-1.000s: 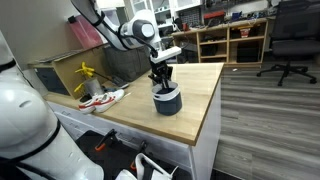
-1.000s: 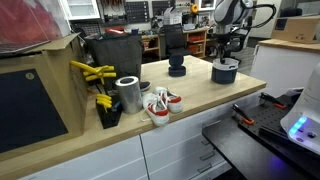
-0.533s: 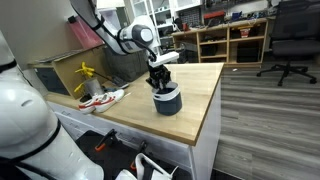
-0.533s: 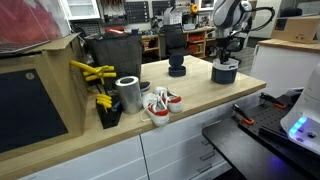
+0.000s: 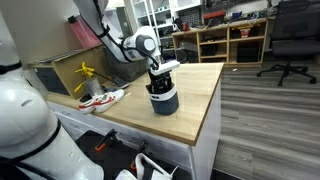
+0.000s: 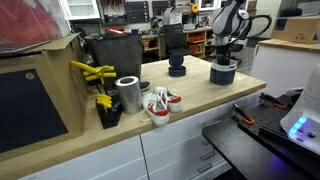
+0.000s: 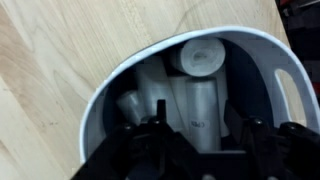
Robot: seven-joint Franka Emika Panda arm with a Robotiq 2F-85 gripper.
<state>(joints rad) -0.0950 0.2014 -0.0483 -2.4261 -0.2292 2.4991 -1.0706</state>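
Gripper stands directly over a dark cup on the wooden table, fingertips lowered to the level of the cup's mouth. Both exterior views agree on this; the cup sits near the front right corner of the table, close to its edge, upright.

Wrist view: the gripper enters from the bottom edge. Its two fingers stand apart, spread open, inside the cup's white rim. A white tube lies in the cup between the fingers; a gap shows on at least one side of it, and no grip on it is seen. Further pale cylindrical items lie beside the tube, too blurred to identify.

Other items on the table, all well apart from the gripper:
- a pair of white and red sneakers, near the front edge; also seen in an exterior view;
- a metal can, just beside the sneakers;
- a yellow tool, behind the can;
- a second dark pot, between the can and the cup.
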